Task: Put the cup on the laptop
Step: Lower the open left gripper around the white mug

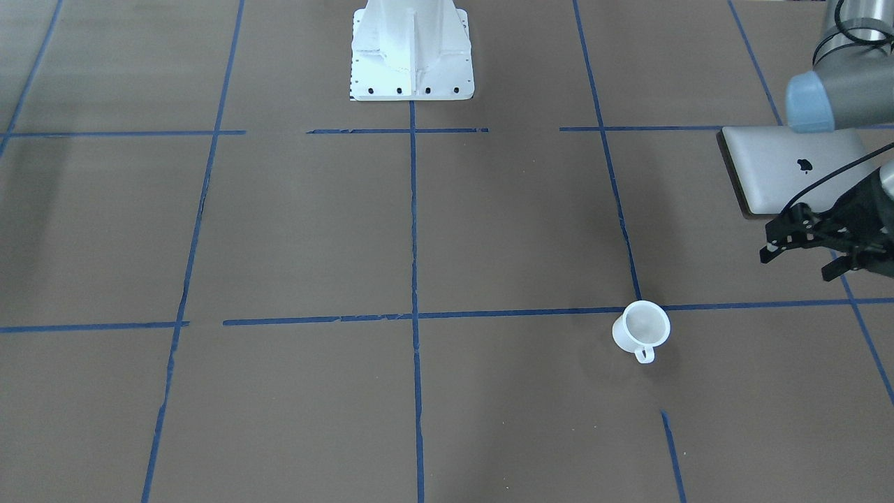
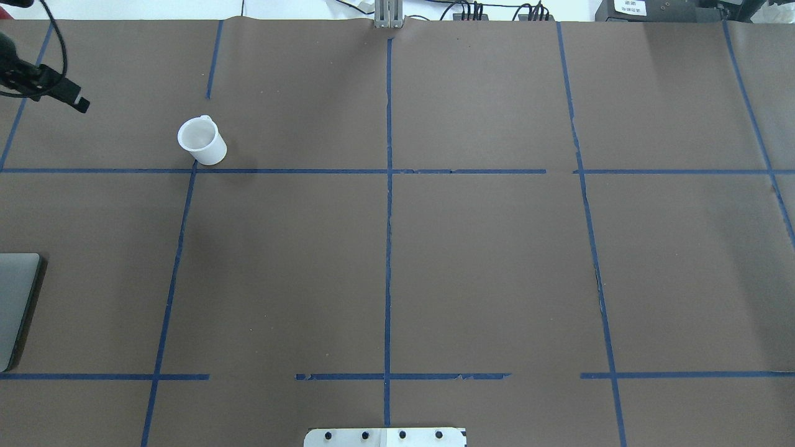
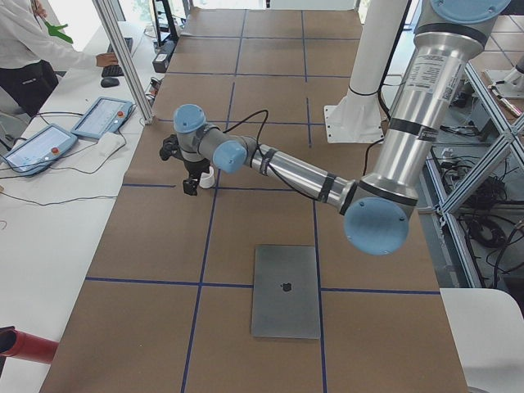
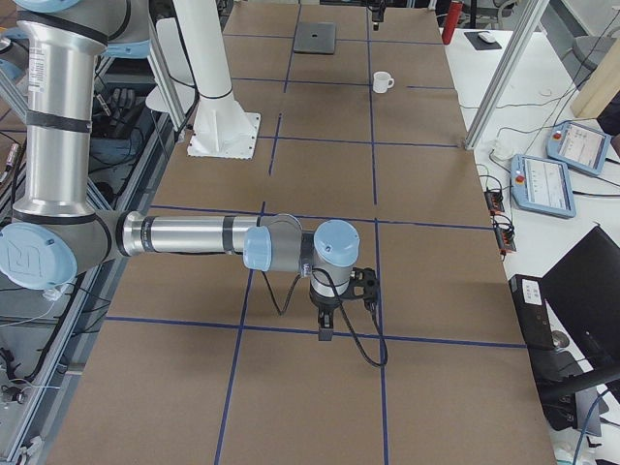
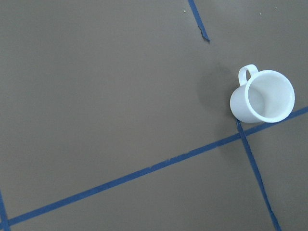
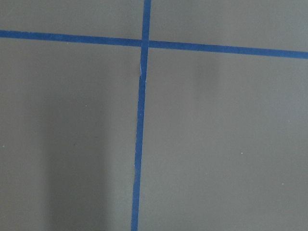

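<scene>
The small white cup stands upright on the brown table by a blue tape crossing, its handle towards the operators' side. It also shows in the overhead view and the left wrist view. The silver-grey laptop lies shut and flat at the table's left end, apple logo up, partly under the left arm. My left gripper hovers open and empty between the laptop and the cup, apart from both. My right gripper shows only in the exterior right view, low over bare table far from the cup; I cannot tell its state.
The white robot base stands at the table's middle back edge. Blue tape lines divide the brown table. An operators' bench with teach pendants runs along the far side, and a person stands there.
</scene>
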Controlling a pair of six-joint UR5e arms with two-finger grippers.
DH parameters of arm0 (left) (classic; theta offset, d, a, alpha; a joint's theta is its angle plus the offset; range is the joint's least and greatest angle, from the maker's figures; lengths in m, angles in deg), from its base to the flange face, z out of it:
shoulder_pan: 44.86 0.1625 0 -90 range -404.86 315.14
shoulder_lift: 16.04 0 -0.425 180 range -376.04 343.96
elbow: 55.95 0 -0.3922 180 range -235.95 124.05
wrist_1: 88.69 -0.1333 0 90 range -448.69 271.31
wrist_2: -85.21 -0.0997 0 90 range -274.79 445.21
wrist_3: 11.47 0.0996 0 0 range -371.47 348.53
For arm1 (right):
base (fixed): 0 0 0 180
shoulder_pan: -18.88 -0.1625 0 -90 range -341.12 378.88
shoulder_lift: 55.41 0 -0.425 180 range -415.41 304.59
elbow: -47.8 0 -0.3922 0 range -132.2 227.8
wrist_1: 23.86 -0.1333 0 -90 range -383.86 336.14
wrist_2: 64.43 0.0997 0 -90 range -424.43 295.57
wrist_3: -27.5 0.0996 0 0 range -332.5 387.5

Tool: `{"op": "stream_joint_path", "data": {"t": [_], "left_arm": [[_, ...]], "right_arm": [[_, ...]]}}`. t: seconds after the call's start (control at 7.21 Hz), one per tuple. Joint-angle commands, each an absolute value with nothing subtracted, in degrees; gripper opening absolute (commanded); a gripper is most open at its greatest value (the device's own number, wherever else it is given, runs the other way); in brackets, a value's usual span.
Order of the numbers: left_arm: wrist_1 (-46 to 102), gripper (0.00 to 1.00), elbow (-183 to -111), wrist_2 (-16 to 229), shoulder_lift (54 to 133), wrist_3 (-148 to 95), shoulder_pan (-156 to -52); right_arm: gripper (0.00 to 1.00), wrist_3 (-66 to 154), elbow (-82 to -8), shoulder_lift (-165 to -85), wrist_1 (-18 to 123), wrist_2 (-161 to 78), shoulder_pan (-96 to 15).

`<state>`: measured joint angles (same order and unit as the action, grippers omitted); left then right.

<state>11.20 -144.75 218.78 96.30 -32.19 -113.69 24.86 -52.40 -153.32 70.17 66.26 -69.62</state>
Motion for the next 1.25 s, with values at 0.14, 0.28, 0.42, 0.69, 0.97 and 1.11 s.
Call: {"op": "stream_joint_path", "data": {"t": [0.14,0.28,0.42,0.69,0.97,1.11], "left_arm": [[12.2,1.0,-126.9,215.6,111.7,-39.8,-109.5],[16.9,1.0,-123.7,214.1,112.8,-44.6,-107.5],[22.3,1.0,-120.5,214.1,113.0,-47.3,-105.8],[24.5,0.98,-117.7,213.9,113.2,-49.3,-103.3],[25.4,0.9,-116.3,211.9,113.8,-50.3,-101.6],[25.9,0.82,-116.2,211.9,114.0,-51.7,-101.4]], "right_arm": [[1.0,24.9,-52.4,-153.3,70.2,66.3,-69.6],[1.0,24.9,-52.4,-153.3,70.2,66.3,-69.6],[1.0,24.9,-52.4,-153.3,70.2,66.3,-69.6],[1.0,24.9,-52.4,-153.3,70.2,66.3,-69.6],[1.0,24.9,-52.4,-153.3,70.2,66.3,-69.6],[1.0,24.9,-52.4,-153.3,70.1,66.3,-69.6]]}}
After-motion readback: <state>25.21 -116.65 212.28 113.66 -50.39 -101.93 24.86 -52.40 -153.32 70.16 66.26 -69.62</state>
